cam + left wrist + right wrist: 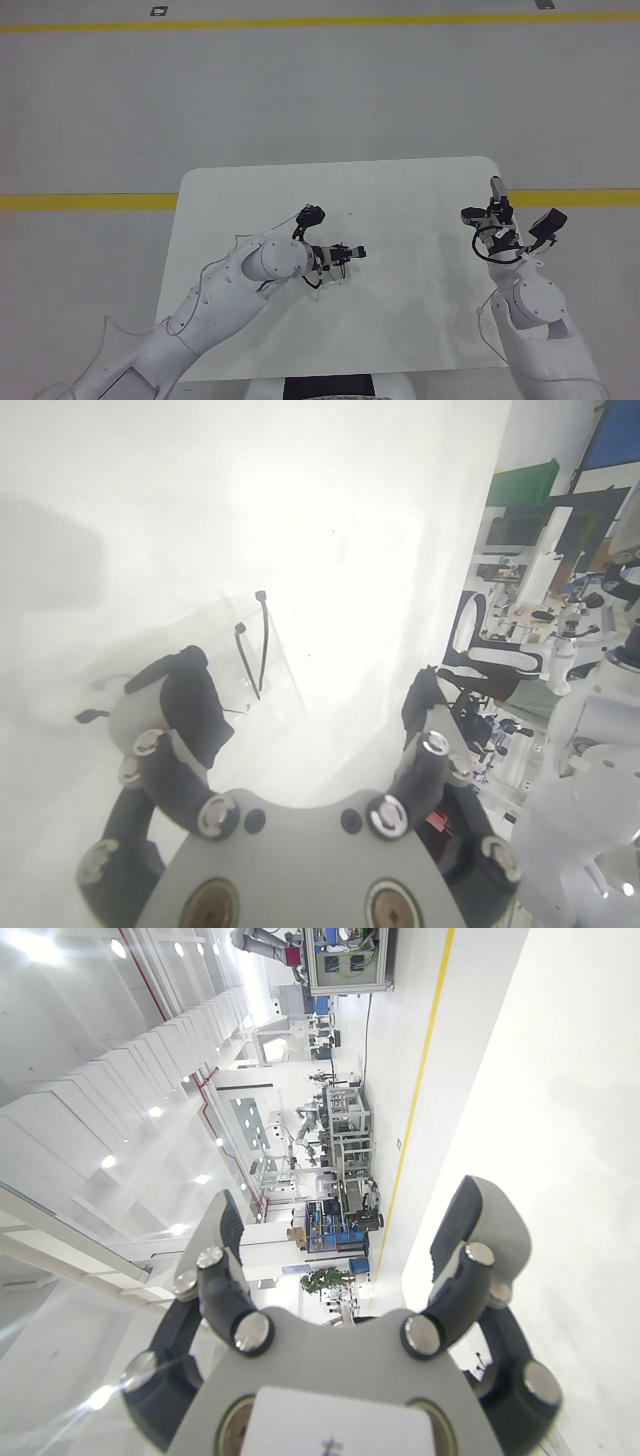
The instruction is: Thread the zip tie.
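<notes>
Two steps outstanding, on present evidence: pickup and threading. White table [420, 190]. Left gripper [307, 665] wide open, empty, over mid-table; right gripper [345, 1190] equally spread, empty, by the right edge. Clear plastic sheet [287, 692] mid-table, bearing loose, unthreaded black zip ties [263, 635] just ahead of the left gripper.

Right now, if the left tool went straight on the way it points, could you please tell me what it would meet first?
Probably the two thin black plastic zip ties lying ahead, slightly off the centre line of the open left tool; depth is unclear.
</notes>
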### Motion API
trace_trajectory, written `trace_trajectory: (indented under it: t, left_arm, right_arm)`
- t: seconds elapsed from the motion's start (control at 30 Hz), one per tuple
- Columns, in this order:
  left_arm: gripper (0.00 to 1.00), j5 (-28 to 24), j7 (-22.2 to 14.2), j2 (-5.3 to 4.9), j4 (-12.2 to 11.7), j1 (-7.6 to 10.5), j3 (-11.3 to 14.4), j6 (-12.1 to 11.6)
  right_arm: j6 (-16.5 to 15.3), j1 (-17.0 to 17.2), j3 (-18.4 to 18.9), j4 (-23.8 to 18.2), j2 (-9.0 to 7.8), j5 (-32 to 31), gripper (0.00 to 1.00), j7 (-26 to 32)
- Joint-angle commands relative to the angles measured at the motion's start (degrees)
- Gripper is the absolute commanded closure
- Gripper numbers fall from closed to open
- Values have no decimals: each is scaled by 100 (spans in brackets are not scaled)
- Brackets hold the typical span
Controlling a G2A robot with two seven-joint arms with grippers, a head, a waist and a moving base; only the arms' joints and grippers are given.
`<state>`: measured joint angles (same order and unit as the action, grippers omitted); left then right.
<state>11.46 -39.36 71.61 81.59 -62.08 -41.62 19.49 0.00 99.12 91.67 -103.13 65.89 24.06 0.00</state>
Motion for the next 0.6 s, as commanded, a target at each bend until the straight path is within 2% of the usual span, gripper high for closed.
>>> trace_trajectory:
  t: [0.0, 0.2, 0.47, 0.57]
  left_arm:
    - [0, 43, 58, 25, -54, 36, 73, -1]
    - [0, 23, 123, 78, -5, 106, 178, -1]
    - [0, 255, 20, 12, 395, 18, 95, -1]
    - [0, 387, -63, 14, 428, 26, 133, -1]
  right_arm:
    - [0, 0, 0, 0, 0, 0, 0, 0]
    - [0, 0, 0, 0, 0, 0, 0, 0]
    - [0, 0, 0, 0, 0, 0, 0, 0]
    - [0, 0, 0, 0, 0, 0, 0, 0]
